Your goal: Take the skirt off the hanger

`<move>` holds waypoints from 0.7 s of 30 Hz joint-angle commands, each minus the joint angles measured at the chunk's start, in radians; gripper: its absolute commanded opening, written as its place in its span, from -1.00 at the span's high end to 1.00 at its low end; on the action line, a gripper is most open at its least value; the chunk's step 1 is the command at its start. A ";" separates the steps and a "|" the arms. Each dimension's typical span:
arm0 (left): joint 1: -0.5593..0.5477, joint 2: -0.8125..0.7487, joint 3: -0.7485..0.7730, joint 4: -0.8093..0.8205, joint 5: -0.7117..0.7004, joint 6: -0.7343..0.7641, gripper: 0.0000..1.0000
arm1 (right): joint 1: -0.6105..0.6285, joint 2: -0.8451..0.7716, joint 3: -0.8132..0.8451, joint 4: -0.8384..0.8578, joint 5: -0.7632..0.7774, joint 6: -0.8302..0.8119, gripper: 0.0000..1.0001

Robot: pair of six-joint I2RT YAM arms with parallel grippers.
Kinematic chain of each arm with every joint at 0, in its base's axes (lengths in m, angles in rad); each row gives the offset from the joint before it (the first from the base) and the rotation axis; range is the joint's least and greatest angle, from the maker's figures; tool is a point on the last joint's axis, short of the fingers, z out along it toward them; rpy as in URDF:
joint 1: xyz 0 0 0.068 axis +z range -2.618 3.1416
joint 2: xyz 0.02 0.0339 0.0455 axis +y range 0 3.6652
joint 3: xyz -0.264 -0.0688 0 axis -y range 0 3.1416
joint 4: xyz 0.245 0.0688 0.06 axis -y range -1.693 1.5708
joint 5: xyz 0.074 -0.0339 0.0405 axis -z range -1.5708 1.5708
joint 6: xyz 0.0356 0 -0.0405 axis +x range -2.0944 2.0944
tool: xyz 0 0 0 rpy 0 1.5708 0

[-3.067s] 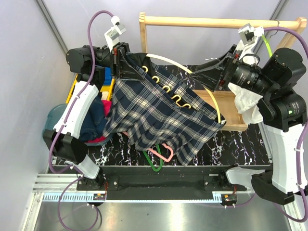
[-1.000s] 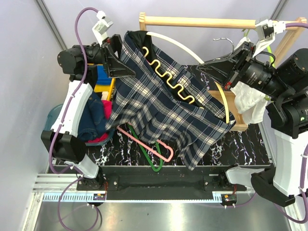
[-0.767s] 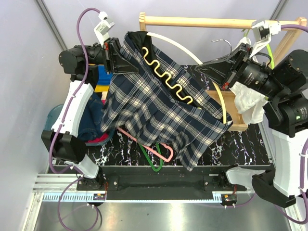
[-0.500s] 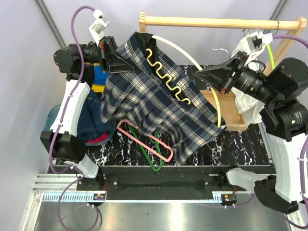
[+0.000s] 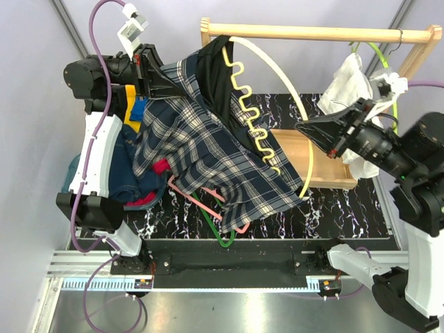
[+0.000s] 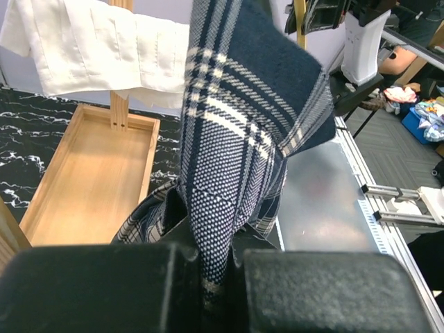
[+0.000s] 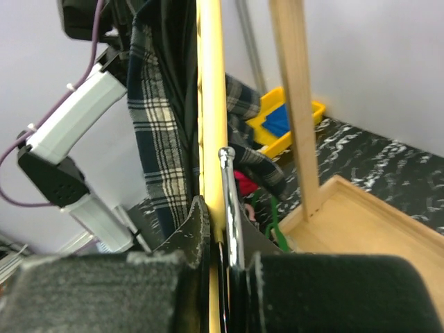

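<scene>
The navy plaid skirt hangs in the air over the table, draped along the pale yellow hanger, whose wavy bar lies across the cloth. My left gripper is at the skirt's upper left and shut on a fold of the skirt; the cloth is pinched between the left gripper's jaws. My right gripper is shut on the hanger at the middle of its curved arm, next to its metal hook. In the right wrist view the skirt hangs just left of the hanger.
A wooden rack with a tray base stands behind, and a white garment hangs on it. A pink hanger and a green hanger lie under the skirt's hem. A denim garment and a yellow bin are at left.
My left gripper has shut on the skirt's top and drawn it up and left. The right gripper has moved down, tilting the hanger steeper, and the skirt's hem has shifted left.
</scene>
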 commanded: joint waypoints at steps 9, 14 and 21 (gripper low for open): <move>0.124 -0.106 -0.134 -0.001 -0.083 0.026 1.00 | -0.010 -0.106 0.130 0.002 0.367 -0.057 1.00; 0.141 -0.123 -0.030 -0.274 -0.082 0.181 1.00 | -0.010 -0.144 -0.020 0.495 0.569 -0.040 1.00; -0.030 -0.209 -0.219 -0.380 -0.108 0.259 1.00 | -0.010 -0.017 -0.078 0.756 0.389 0.180 1.00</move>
